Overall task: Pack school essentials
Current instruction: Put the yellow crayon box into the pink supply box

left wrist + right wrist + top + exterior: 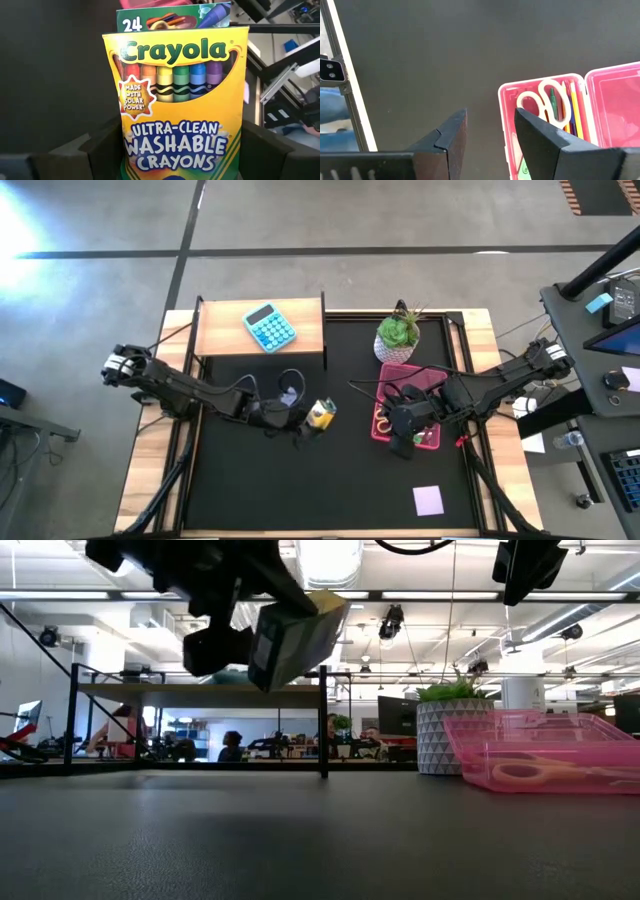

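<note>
My left gripper (300,420) is shut on the yellow-green crayon box (320,413), held in the air over the black mat left of centre; in the low view the crayon box (295,640) hangs high above the table. The open pink plastic case (405,420) lies on the mat; in the right wrist view it holds the cream-handled scissors (542,102), thin pencils (570,107) and a green eraser (525,170). My right gripper (490,130) hovers open above the case's near-left edge. The lilac notepad (428,500) lies flat near the table's near edge. My left gripper pinches the crayon box between its two fingers (95,150), one on each narrow side of the box's lower end (175,155). The fingers come from the table's left. The box is lifted clear of the table and sits tilted in the hold.
A light-blue calculator (270,328) rests on a wooden shelf (225,330) at the far left. A green plant in a white pot (398,335) stands just beyond the pink case. Bare black mat (300,490) lies toward the near edge. People sit in the room behind.
</note>
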